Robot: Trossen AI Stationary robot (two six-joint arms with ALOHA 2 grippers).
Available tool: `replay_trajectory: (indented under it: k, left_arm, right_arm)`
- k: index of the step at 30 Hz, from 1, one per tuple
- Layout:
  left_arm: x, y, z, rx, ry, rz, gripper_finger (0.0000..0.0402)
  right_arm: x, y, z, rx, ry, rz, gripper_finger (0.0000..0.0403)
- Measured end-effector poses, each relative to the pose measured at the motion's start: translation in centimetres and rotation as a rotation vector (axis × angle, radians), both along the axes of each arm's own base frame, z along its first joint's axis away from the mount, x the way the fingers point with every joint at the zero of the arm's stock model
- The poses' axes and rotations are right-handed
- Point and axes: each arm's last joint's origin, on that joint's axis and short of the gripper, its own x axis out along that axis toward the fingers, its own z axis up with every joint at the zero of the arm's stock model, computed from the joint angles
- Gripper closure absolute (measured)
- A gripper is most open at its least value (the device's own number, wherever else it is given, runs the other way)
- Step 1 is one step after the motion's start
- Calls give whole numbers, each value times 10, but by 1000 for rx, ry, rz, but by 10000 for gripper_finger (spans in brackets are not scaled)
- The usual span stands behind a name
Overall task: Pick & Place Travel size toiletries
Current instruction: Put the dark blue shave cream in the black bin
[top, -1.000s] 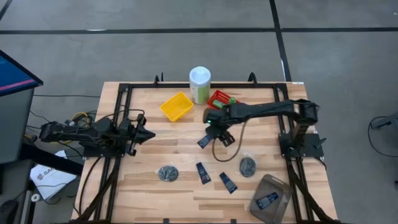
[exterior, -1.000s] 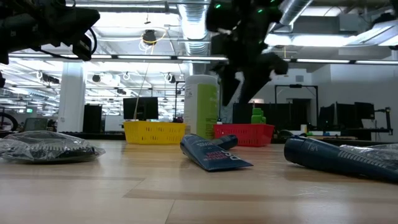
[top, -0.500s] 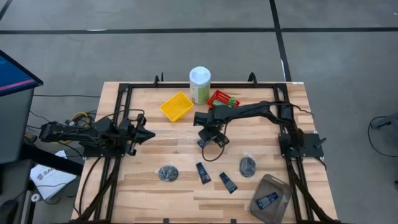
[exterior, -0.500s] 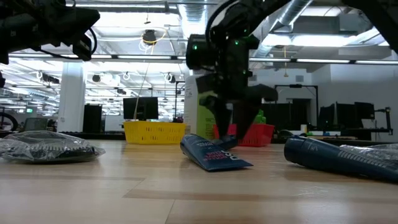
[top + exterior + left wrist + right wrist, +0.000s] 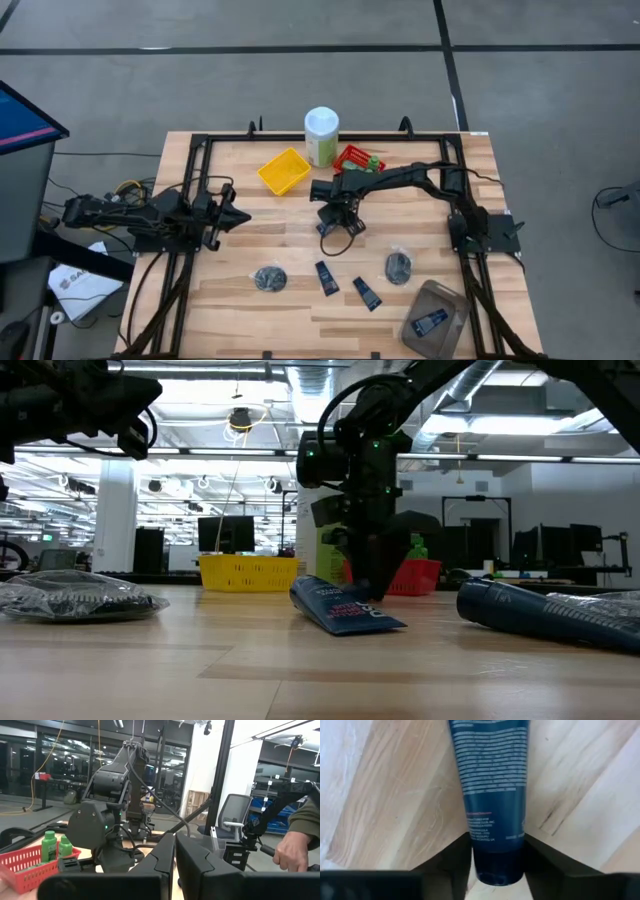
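A flat dark navy tube (image 5: pixel 490 780) lies on the wooden table near its middle (image 5: pixel 327 229) and shows in the low view (image 5: pixel 345 610). My right gripper (image 5: pixel 337 213) stands over it, pointing down, closing on its dark cap end. Two more navy tubes (image 5: pixel 326 277) (image 5: pixel 366 292) and two dark wrapped bundles (image 5: pixel 268 278) (image 5: pixel 398 266) lie toward the near edge. Green bottles (image 5: pixel 372 160) stand in the red basket. My left gripper (image 5: pixel 238 215) waits shut above the table's left part. My right gripper is closing to pinch the tube's cap end (image 5: pixel 497 867) between its two fingers (image 5: pixel 451 857), one on each side. It comes from above, pointing down, with the fingers across the tube's width. The tube lies flat on the table.
A yellow basket (image 5: pixel 283 170), a red basket (image 5: pixel 350 155) and a tall pale green canister (image 5: pixel 321 135) stand by the far edge. A grey container (image 5: pixel 445 300) at the near right corner holds one tube. A person's hand (image 5: pixel 290 852) shows beyond the table.
My right gripper has come down onto the tube at the table's middle. Its fingers, spread apart half a second ago, have drawn together on the tube's cap end. The tube has stayed where it lay.
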Motion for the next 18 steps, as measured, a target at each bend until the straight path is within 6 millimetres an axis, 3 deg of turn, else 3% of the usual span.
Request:
replay_trajectory:
  k: [3,10,14,18]
  left_arm:
    - [0,0,0,0,0,0,390]
    - [0,0,0,0,-2,0,390]
    - [0,0,0,0,-4,0,390]
    - [0,0,1,0,-5,0,390]
  right_arm:
    - [0,-1,0,0,-2,-4,283]
    - [-4,-1,9,6,-1,-43,279]
    - [-9,0,39,1,-76,-70,272]
    - [-22,2,81,-1,-160,-112,283]
